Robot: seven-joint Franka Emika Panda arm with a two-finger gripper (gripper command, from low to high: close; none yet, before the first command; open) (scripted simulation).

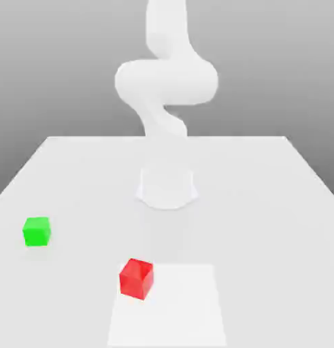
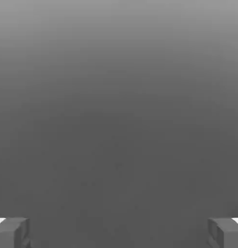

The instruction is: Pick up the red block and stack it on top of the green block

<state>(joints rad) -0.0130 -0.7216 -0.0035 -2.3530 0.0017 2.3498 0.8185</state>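
Looks like pre-grasp, with empty gripper (image 2: 119, 233) spread open; next, align over red block (image 1: 136, 279) (sits skewed), then descend.

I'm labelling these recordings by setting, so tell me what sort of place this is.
Likely a simulated robot test scene: a plain white tabletop, a white robot arm and two plain cubes, red and green.

Exterior camera facing arm and tabletop
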